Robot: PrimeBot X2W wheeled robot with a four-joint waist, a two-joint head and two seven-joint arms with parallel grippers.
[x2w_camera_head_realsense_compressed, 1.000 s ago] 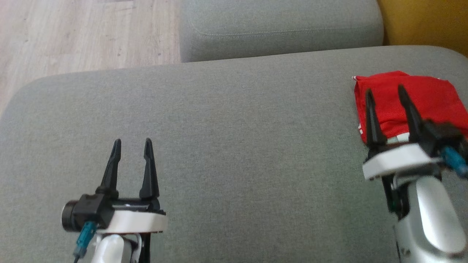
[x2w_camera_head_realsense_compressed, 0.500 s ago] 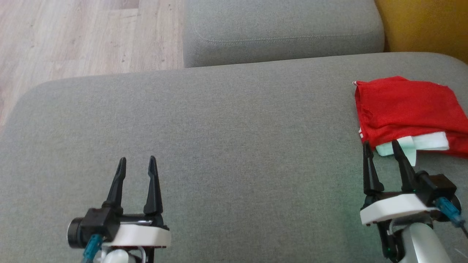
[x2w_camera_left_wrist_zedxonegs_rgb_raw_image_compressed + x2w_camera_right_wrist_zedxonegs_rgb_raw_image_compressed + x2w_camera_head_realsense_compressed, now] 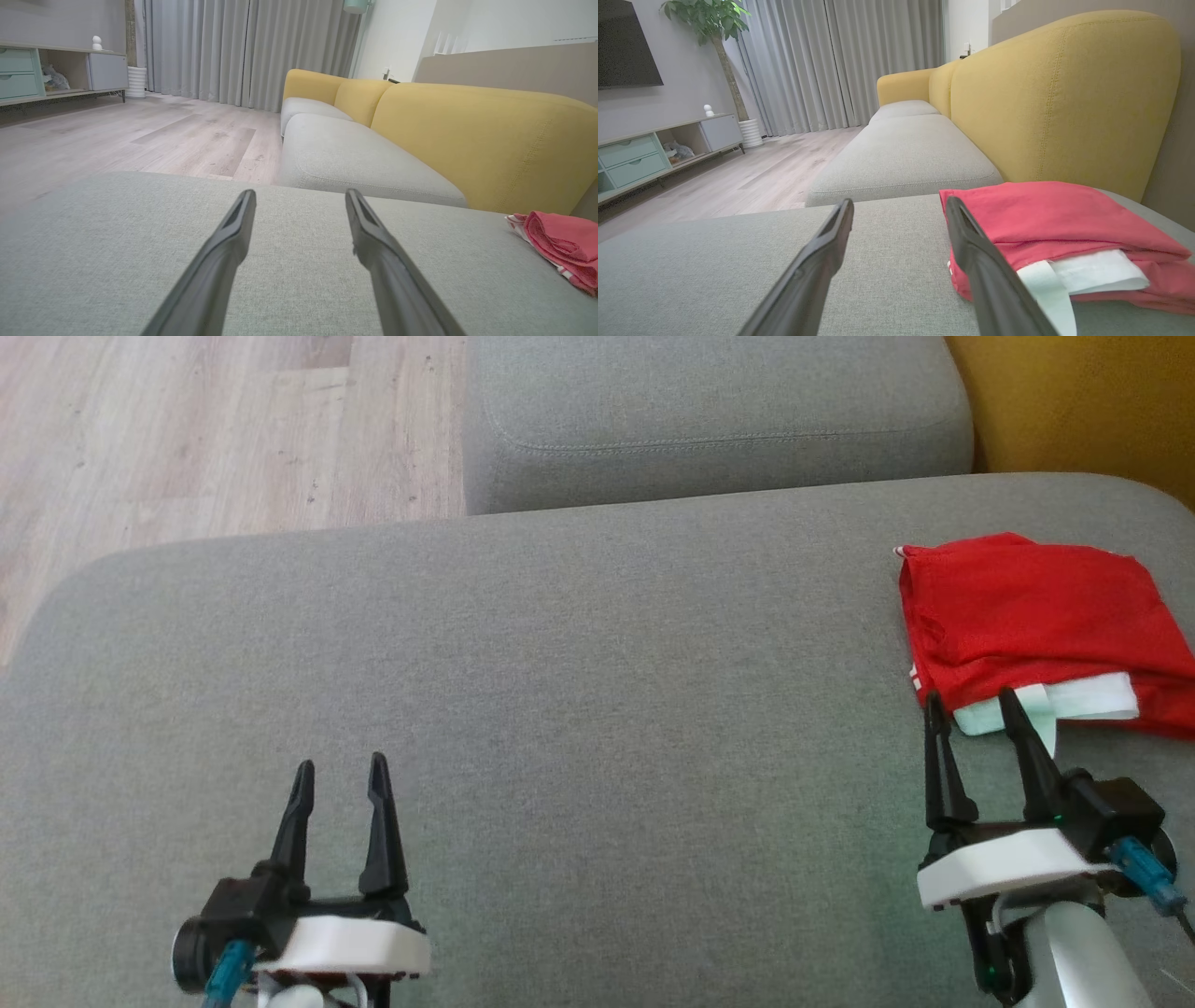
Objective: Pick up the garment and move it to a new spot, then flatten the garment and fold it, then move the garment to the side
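Observation:
The garment [image 3: 1036,616] is red with a white inner layer sticking out at its near edge, folded into a rough rectangle at the right end of the grey cushion. It lies free in the right wrist view [image 3: 1055,228] and shows at the far right of the left wrist view [image 3: 560,240]. My right gripper [image 3: 971,707] stands open just short of the garment's near left corner, holding nothing. My left gripper [image 3: 338,775] is open over bare cushion at the lower left, far from the garment. Each wrist view shows its own fingers spread, right [image 3: 900,205] and left [image 3: 301,195].
The grey seat cushion [image 3: 560,709] spans the head view. A second grey cushion [image 3: 709,420] lies beyond it, with a yellow backrest [image 3: 1074,401] at the right. Wooden floor [image 3: 205,429] lies past the cushion's far left edge. A TV cabinet [image 3: 658,149] stands across the room.
My right gripper has drawn back off the garment toward me, uncovering its white near edge. My left gripper has also pulled back a little. The garment stays put; the camera shifted slightly.

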